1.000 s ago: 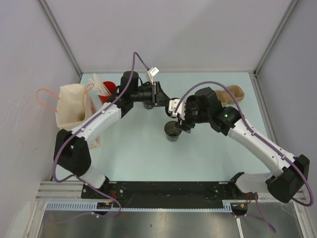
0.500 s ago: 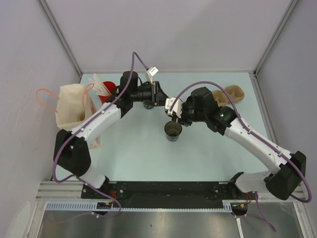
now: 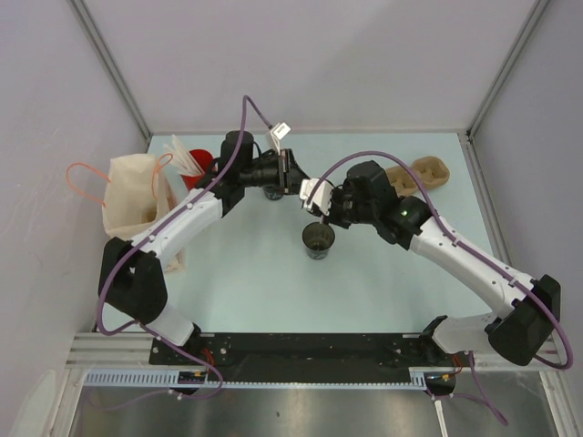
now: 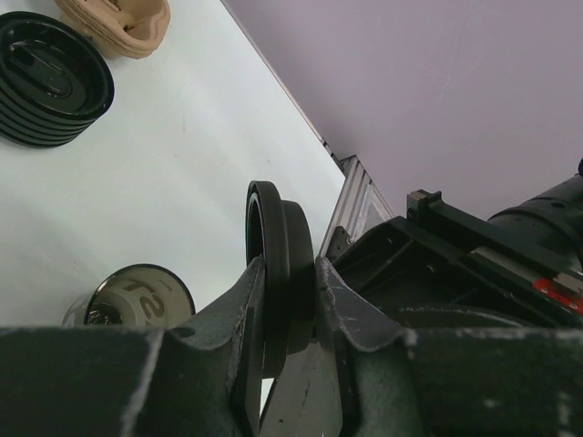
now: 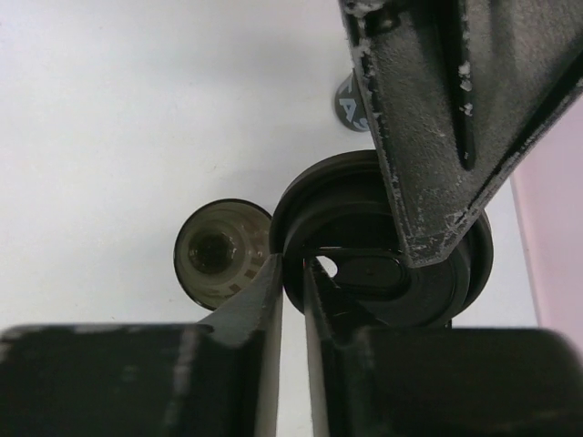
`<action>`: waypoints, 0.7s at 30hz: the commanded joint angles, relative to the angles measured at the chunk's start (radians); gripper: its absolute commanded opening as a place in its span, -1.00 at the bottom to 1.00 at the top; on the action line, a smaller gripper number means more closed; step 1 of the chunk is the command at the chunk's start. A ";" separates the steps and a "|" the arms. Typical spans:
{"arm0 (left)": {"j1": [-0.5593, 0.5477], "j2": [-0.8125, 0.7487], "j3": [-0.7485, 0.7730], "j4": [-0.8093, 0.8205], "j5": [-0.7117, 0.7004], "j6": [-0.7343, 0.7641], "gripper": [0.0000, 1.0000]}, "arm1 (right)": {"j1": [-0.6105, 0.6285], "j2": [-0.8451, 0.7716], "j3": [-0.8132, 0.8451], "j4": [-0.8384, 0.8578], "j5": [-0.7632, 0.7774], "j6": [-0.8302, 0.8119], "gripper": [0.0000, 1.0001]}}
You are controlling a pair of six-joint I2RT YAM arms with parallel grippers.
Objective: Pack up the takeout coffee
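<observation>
The takeout coffee (image 3: 318, 238), a small black-rimmed cup, stands open-topped on the table's middle; the right wrist view shows it from above (image 5: 219, 253). A black lid (image 4: 273, 228) is held on edge above the table, behind the cup. My left gripper (image 3: 293, 175) is shut on the lid, one finger on each face (image 4: 290, 264). My right gripper (image 3: 317, 200) meets it from the right, just behind the cup. Its narrow jaws (image 5: 293, 264) pinch the rim of the lid (image 5: 328, 200). The left gripper's finger (image 5: 428, 137) covers part of that lid.
A cream cloth bag (image 3: 127, 196) with orange handles lies at the left edge. A red cup with white sticks (image 3: 196, 166) is beside it. A brown pulp carrier (image 3: 424, 171) (image 4: 118, 18) sits at the back right. Beside it is a stack of black lids (image 4: 46, 77).
My right gripper has moved left and away from the cup toward the left gripper. Its jaws have closed onto the lid's rim. The left arm and the cup have not moved.
</observation>
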 commanded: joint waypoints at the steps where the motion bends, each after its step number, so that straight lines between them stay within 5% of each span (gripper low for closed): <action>1: -0.001 -0.048 -0.002 0.053 0.036 -0.037 -0.59 | 0.021 0.009 0.028 0.044 0.043 0.004 -0.85; 6: 0.001 -0.053 -0.002 0.058 0.042 -0.040 -0.48 | 0.027 0.006 0.028 0.040 0.054 0.000 -1.00; 16: 0.108 -0.088 0.032 0.050 0.068 -0.033 0.82 | 0.047 -0.040 0.049 -0.104 0.024 -0.078 -1.00; 21: 0.205 -0.119 0.082 -0.017 0.066 0.013 0.99 | 0.049 -0.049 0.068 -0.170 0.009 -0.108 -1.00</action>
